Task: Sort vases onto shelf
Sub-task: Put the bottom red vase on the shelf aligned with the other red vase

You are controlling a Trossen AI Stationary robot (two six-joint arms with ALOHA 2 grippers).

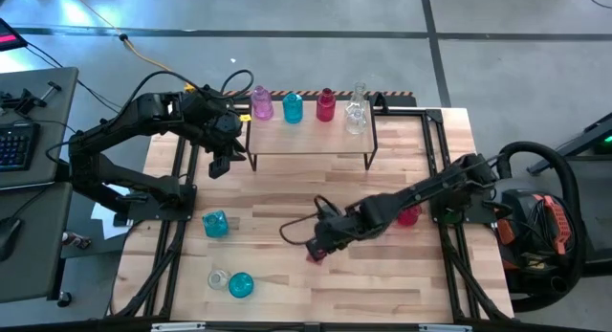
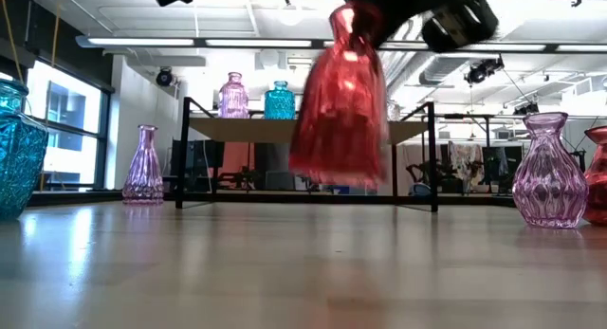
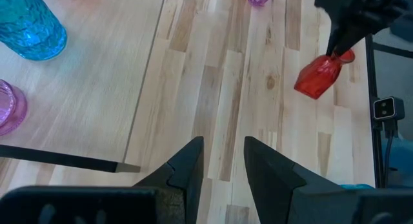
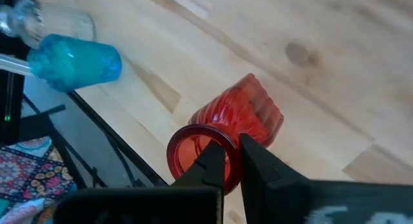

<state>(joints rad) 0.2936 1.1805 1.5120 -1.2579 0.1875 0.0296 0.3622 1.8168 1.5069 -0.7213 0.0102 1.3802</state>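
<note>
Right gripper (image 4: 233, 161) pinches the red vase (image 4: 235, 130) by its rim, lifted and tilted; left gripper (image 3: 223, 161) hangs spread beside the shelf (image 1: 311, 139).

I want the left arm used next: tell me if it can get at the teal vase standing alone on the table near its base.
Probably yes. The left gripper hovers open and empty by the shelf; bare tabletop lies between it and the teal vase, and the right gripper, holding the red vase, is off to the side.
</note>
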